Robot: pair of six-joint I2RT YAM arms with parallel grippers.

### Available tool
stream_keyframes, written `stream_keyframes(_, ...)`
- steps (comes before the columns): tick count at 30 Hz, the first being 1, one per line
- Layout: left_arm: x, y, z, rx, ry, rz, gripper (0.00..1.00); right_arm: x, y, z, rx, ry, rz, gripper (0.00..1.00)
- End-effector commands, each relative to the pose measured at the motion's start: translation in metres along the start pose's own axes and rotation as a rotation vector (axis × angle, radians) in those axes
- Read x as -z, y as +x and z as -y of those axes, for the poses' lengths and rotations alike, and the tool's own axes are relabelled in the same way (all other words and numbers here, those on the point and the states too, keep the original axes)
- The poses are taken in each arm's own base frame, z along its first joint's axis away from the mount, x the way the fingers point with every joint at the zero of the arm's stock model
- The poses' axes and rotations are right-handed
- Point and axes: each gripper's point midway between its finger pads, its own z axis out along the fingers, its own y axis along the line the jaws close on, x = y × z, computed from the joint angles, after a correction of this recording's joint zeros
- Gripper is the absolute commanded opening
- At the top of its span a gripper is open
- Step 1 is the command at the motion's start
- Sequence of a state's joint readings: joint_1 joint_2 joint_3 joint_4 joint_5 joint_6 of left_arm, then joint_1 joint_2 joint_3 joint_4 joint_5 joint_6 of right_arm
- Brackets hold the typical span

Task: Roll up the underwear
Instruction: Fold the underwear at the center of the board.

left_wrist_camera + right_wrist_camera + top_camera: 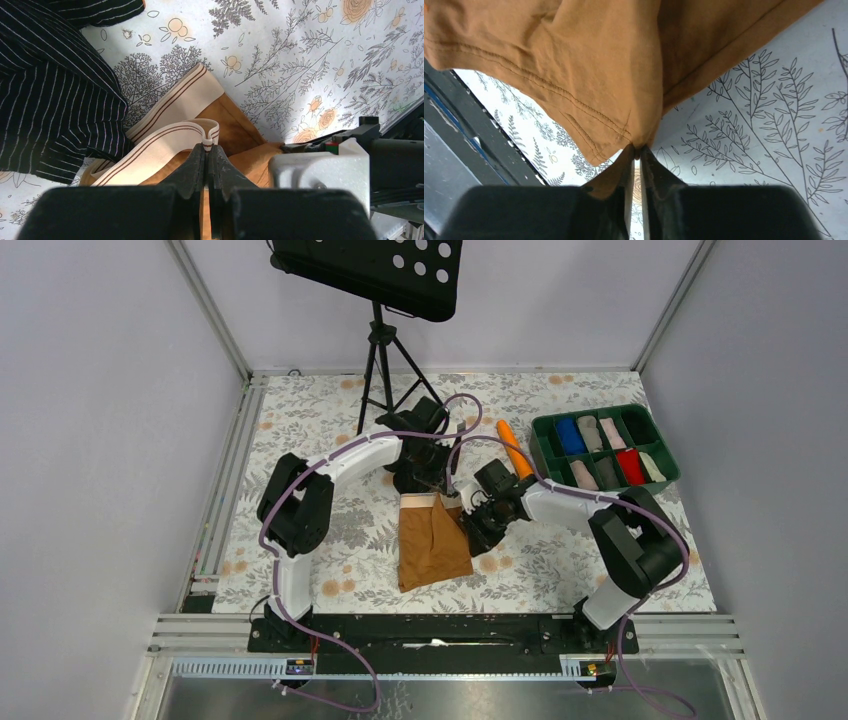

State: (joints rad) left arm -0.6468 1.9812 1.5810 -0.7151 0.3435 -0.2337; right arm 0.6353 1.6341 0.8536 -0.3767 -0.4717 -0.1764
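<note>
I see the underwear [432, 545] lying flat near the middle of the counter [300, 425]. It is brown, with its pale waistband [170, 131] at the far end. Both claws are on it. The left claw [206, 146] is closed on the waistband: its two fingers are pressed together, with a loop of the striped band pinched between the tips. The right claw [636, 150] is at the right edge of the garment, towards the near end. Its fingers are nearly together, with brown fabric gathered and clamped at the tips.

From above I can see only that the left claw meets the garment at its far end and the right claw at its right edge; the grips themselves are hidden under the wrists. The left wrist camera shows the pinched band, and also a black striped garment [55, 100] lying against the waistband. The right wrist camera shows the stitched hem of the brown fabric raised over the counter.

The counter has a pale cover printed with flowers and leaves. To the right, apart from the underwear, are an orange cylinder [514, 448] and a green tray [538, 445] holding rolled garments of several colours. A black music stand [375, 270] is at the far side. The walls are plain grey, and metal rails run around the counter.
</note>
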Motion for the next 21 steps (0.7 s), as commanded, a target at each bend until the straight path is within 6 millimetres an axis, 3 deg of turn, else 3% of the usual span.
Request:
stream_keyframes(1, 0.0, -0.009, 0.001, -0.014, 0.022, 0.027, 0.0, 0.004, -0.012, -0.007, 0.009, -0.013, 0.009, 0.06)
stream_keyframes(2, 0.001, -0.009, 0.0, -0.014, 0.021, 0.028, 0.0, 0.007, -0.014, -0.009, 0.013, -0.02, 0.018, 0.0)
stream_keyframes(7, 0.011, -0.011, -0.011, 0.002, 0.011, 0.037, 0.0, 0.043, -0.04, -0.037, 0.075, -0.072, 0.12, 0.0)
stream_keyframes(11, 0.03, -0.016, -0.022, 0.015, 0.004, 0.06, 0.0, 0.062, -0.061, -0.072, 0.14, -0.158, 0.18, 0.0)
stream_keyframes(16, 0.063, -0.016, -0.043, 0.03, -0.01, 0.076, 0.0, 0.062, -0.087, -0.12, 0.245, -0.262, 0.187, 0.0)
stream_keyframes(21, 0.091, 0.007, -0.067, 0.026, -0.054, 0.025, 0.0, 0.048, -0.121, -0.164, 0.317, -0.348, 0.172, 0.0)
